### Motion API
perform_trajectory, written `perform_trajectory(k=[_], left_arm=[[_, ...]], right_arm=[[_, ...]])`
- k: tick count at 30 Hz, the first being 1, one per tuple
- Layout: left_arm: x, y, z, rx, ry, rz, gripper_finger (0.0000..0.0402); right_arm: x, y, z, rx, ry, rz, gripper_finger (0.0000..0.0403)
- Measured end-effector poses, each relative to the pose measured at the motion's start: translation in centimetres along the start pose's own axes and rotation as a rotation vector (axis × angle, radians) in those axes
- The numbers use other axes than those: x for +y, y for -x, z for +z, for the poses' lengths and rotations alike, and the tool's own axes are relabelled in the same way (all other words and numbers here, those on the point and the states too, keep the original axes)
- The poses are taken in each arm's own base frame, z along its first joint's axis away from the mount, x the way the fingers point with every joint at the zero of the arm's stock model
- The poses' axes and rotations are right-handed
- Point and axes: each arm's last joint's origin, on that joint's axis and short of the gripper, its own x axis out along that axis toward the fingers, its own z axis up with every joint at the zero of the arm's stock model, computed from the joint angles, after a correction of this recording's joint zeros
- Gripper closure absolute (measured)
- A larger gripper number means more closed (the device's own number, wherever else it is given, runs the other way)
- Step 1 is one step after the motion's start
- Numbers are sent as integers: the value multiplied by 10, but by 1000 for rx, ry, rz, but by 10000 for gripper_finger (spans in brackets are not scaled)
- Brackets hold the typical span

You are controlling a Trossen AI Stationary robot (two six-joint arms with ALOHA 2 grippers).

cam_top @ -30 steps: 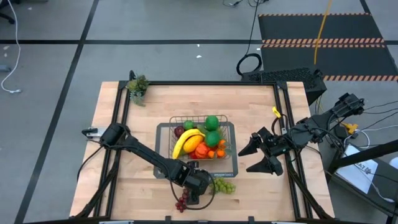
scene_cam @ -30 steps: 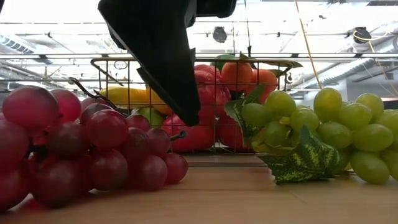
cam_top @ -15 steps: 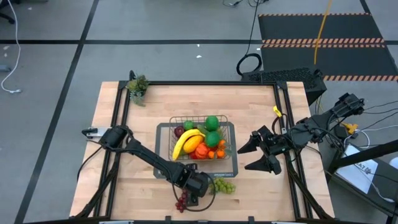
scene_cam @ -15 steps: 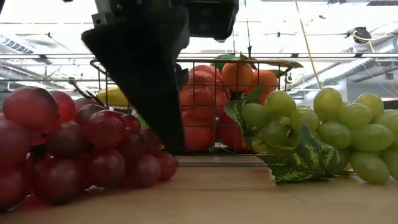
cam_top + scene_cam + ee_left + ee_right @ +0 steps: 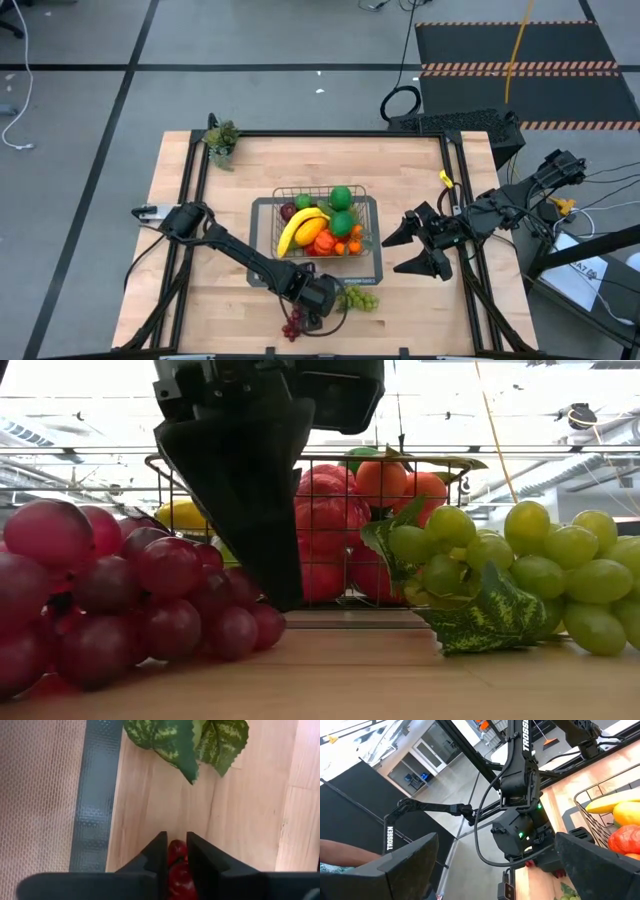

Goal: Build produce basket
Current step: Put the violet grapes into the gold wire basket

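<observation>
Though partly hidden from above, left gripper [image 5: 310,312] down at the table's near edge, fingers [image 5: 159,854] nipped onto the red grapes [image 5: 120,595], seen clearly only at the wrist. Just beside, green grapes [image 5: 520,565] on bare wood. Behind both, basket [image 5: 368,204] mid-table, heaped with banana [image 5: 297,228], apples, oranges. Near the right edge, right gripper [image 5: 412,250] hovering, jaws spread wide, grasping nothing.

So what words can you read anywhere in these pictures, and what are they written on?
"TROSSEN" on the left arm's upright segment, letters running along it.
"TROSSEN" on another arm farther back, seen in the right wrist view.
"amazon basics" in white on the dark mat under the basket.
No other readable text.
</observation>
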Motion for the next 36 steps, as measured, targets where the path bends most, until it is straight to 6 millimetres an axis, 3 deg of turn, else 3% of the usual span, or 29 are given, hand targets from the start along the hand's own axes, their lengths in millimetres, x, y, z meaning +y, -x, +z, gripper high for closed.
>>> perform_trajectory(k=[5, 11, 36], left_arm=[[0, 0, 0, 2, 27, 4, 388], [1, 3, -1, 10, 49, 6, 395], [-12, 127, 7, -239, 102, -118, 401]], right_arm=[[0, 0, 0, 0, 3, 0, 10], [0, 0, 0, 0, 3, -1, 10], [0, 0, 1, -21, 18, -16, 10]])
